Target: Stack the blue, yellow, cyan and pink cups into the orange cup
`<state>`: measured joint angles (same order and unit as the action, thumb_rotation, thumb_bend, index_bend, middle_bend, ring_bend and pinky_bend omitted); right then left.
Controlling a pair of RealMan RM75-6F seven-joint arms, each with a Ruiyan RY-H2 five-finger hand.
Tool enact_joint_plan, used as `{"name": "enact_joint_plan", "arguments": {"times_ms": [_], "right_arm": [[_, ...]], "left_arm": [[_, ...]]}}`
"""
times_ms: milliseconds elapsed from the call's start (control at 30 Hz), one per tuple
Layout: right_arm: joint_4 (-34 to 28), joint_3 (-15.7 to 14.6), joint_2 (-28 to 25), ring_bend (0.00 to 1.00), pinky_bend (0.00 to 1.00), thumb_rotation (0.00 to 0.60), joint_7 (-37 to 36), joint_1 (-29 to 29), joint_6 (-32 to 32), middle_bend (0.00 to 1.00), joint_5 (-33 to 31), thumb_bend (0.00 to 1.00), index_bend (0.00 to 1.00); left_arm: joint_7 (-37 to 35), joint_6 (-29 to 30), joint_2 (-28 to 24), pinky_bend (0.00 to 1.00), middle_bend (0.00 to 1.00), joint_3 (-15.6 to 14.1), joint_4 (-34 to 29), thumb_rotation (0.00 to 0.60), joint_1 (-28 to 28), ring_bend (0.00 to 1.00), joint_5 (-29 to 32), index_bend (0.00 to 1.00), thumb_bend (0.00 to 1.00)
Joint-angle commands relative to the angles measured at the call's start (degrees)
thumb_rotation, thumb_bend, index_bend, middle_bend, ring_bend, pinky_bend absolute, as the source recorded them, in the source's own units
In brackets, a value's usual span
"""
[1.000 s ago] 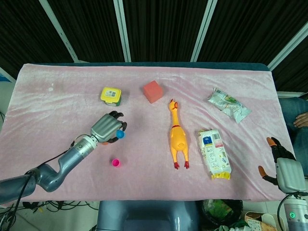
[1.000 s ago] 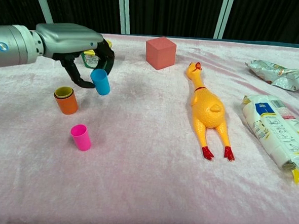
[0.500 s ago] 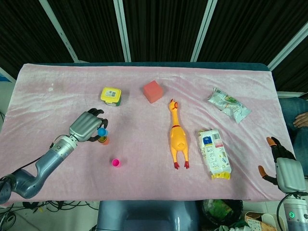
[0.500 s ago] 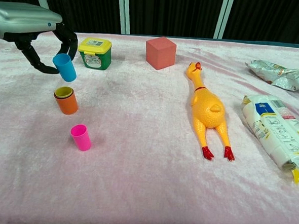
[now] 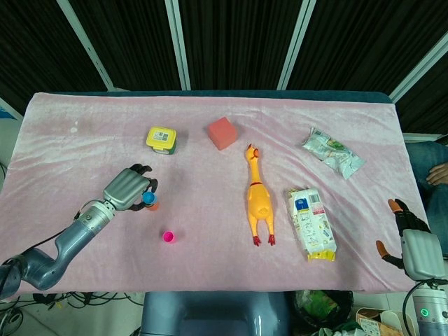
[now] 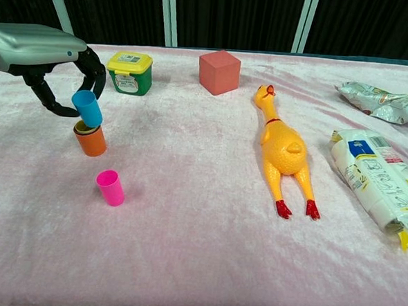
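Your left robot hand (image 6: 47, 53) pinches the small blue plastic cup (image 6: 87, 108), tilted, its base at the mouth of the orange plastic cup (image 6: 90, 140); your right robot hand (image 5: 413, 245) rests spread off the desk.

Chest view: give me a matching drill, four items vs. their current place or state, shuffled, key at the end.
Items:
1. blue cup
2. orange cup
3. pink cup
4. rubber chicken

States:
A. stands alone on the cloth, nearest the camera
B. lies flat, head toward the far edge
C. held by the left robot hand, low over another cup
D. upright with a yellow cup nested inside

Pairs: 1-C, 2-D, 3-A, 4-B
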<state>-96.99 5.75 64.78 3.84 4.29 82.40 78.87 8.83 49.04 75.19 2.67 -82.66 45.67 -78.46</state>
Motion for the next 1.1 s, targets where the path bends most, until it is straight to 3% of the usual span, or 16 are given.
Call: {"name": "enact_joint_plan", "arguments": {"times_ms": [33, 533, 667, 800, 900, 1100], "right_arm": [[0.0, 0.0, 0.0, 0.16, 0.21, 0.6, 0.0, 0.0, 0.0, 0.06, -0.1, 0.26, 0.04], [-0.1, 0.0, 0.0, 0.16, 0.21, 0.6, 0.0, 0.1, -0.2, 0.06, -0.1, 0.26, 0.04], [-0.1, 0.0, -0.1, 0.16, 0.21, 0.6, 0.0, 0.1, -0.3, 0.06, -0.2, 0.26, 0.04], [-0.1, 0.0, -0.1, 0.16, 0.21, 0.6, 0.0, 0.1, -0.2, 0.06, -0.2, 0.26, 0.04], [-0.2, 0.0, -0.1, 0.16, 0.21, 0.6, 0.0, 0.1, -0.2, 0.06, -0.2, 0.26, 0.04], [-0.2, 0.0, -0.1, 0.16, 0.21, 0.6, 0.0, 0.1, -0.2, 0.06, -0.3, 0.26, 0.04]], "left_arm": [[0.0, -0.4, 0.4, 0.22, 0.57, 0.0, 0.5, 0.6, 0.0, 0.18, 0.2, 0.53, 0.28], [0.4, -2.3, 2.5, 0.22, 0.56, -0.5, 3.7, 0.6, -0.1, 0.18, 1.1, 0.52, 0.28], [0.6, -3.4, 2.8, 0.21, 0.45, -0.8, 4.1, 0.6, 0.1, 0.17, 1.4, 0.38, 0.26], [0.3, -3.0, 2.3, 0.19, 0.29, -0.6, 3.4, 0.6, 0.0, 0.14, 1.1, 0.25, 0.16], [-0.2, -1.2, 1.9, 0.19, 0.26, -0.1, 2.5, 0.6, -0.5, 0.13, 0.3, 0.22, 0.14], [-0.6, 4.3, 0.9, 0.19, 0.28, -0.6, -1.6, 0.6, -1.8, 0.13, -4.8, 0.22, 0.14]]}}
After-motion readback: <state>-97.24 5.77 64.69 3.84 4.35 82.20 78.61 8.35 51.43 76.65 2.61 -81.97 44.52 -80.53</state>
